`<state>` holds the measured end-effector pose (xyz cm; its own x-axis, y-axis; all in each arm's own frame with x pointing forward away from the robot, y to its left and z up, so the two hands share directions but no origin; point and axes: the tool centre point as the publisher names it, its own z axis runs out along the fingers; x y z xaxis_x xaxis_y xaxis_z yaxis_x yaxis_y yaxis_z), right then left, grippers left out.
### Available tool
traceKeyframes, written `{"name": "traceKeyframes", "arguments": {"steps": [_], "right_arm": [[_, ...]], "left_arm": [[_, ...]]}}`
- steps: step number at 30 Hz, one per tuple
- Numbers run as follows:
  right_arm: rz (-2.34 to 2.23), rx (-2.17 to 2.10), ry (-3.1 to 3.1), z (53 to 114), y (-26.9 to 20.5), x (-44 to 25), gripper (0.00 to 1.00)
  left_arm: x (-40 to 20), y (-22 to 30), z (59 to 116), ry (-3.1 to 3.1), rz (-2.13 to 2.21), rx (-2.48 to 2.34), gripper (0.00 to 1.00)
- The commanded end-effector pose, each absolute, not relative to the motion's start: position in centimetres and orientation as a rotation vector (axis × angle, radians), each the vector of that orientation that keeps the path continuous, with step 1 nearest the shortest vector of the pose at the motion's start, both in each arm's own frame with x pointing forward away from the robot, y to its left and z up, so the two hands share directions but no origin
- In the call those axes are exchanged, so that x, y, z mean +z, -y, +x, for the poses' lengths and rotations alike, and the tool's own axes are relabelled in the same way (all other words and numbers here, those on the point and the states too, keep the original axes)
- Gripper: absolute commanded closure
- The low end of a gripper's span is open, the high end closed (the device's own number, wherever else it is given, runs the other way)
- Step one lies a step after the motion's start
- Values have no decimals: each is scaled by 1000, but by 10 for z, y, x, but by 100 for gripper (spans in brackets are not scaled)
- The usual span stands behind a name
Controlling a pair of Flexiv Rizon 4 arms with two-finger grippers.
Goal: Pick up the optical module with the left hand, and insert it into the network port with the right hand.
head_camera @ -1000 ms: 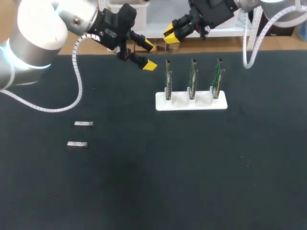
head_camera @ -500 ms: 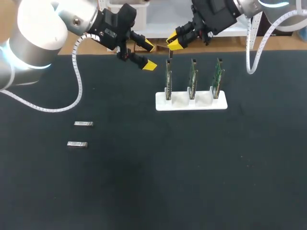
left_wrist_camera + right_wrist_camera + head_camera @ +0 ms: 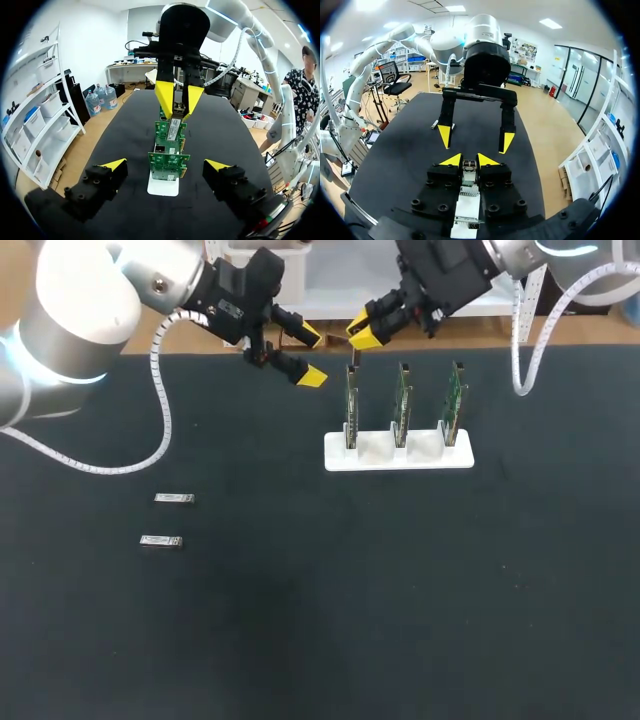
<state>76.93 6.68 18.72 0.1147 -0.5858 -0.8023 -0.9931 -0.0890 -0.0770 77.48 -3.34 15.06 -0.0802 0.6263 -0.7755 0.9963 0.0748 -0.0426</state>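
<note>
My right gripper [image 3: 362, 332] is shut on a small metal optical module [image 3: 354, 357] that hangs just above the leftmost of three green circuit boards [image 3: 351, 400]. In the right wrist view the module [image 3: 468, 169] sits between the yellow tips of that gripper [image 3: 469, 161]. My left gripper [image 3: 311, 357] is open and empty, just left of the boards and facing them. In the left wrist view it [image 3: 166, 165] frames the boards [image 3: 169, 150], with the right gripper [image 3: 178, 97] and the module [image 3: 174, 109] above them. Two more modules [image 3: 174, 498] [image 3: 160, 540] lie on the black table at the left.
The boards stand upright in a white holder [image 3: 398, 452] at the table's far middle; its other two boards [image 3: 402, 400] [image 3: 454, 398] are to the right. White cables loop from both arms over the far part of the table.
My right gripper has shifted slightly right and down with the module, closer to the leftmost board's top. The left arm has kept still.
</note>
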Motion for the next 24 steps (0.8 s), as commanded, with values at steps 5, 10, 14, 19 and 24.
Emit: {"name": "traceKeyframes", "arguments": {"steps": [5,10,14,19,24], "right_arm": [[-1762,815,-1542,773,-70,184,100],[-1763,809,-1547,776,-71,183,100],[-1763,807,-1549,778,-71,182,100],[-1767,807,-1551,778,-71,181,100],[-1767,809,-1554,779,-71,180,100]], "left_arm": [[151,34,777,-1776,1616,-814,0],[151,34,777,-1776,1616,-814,0],[151,34,777,-1776,1616,-814,0],[151,34,777,-1776,1616,-814,0],[151,34,777,-1776,1616,-814,0]]}}
